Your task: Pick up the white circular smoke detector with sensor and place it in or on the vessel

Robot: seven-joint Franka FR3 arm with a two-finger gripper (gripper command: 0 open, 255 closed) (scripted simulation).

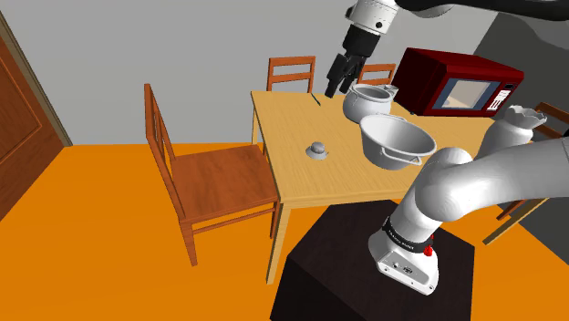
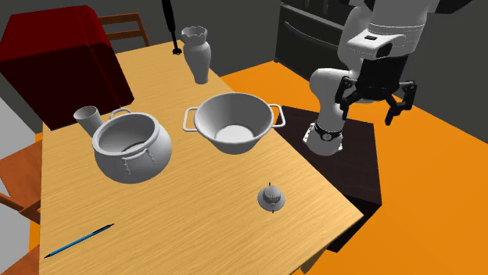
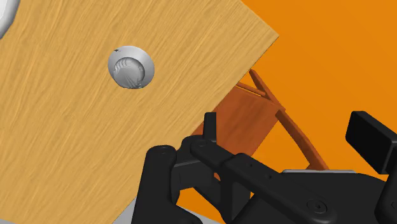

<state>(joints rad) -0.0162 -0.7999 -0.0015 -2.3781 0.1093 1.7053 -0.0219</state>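
The smoke detector (image 1: 317, 150) is a small grey-white round dome lying on the wooden table (image 1: 292, 119), near the side edge that faces a chair. It sits apart from a wide two-handled bowl (image 1: 397, 141) and a round pot (image 1: 369, 100). My black gripper (image 1: 336, 88) hangs open high above the table with nothing between its fingers. In the second exterior view the gripper (image 2: 367, 109) is up in the air to the right of the detector (image 2: 270, 198), the bowl (image 2: 233, 123) and the pot (image 2: 131, 145). In the wrist view the detector (image 3: 131, 67) lies far beyond the fingers (image 3: 210, 124).
A dark red microwave (image 1: 460, 82) stands at the table's far end, with a vase (image 2: 196, 53) and a small cup (image 2: 89, 119) nearby. A blue pen (image 2: 78, 241) lies near one table edge. Wooden chairs (image 1: 214, 178) stand around the table on the orange floor.
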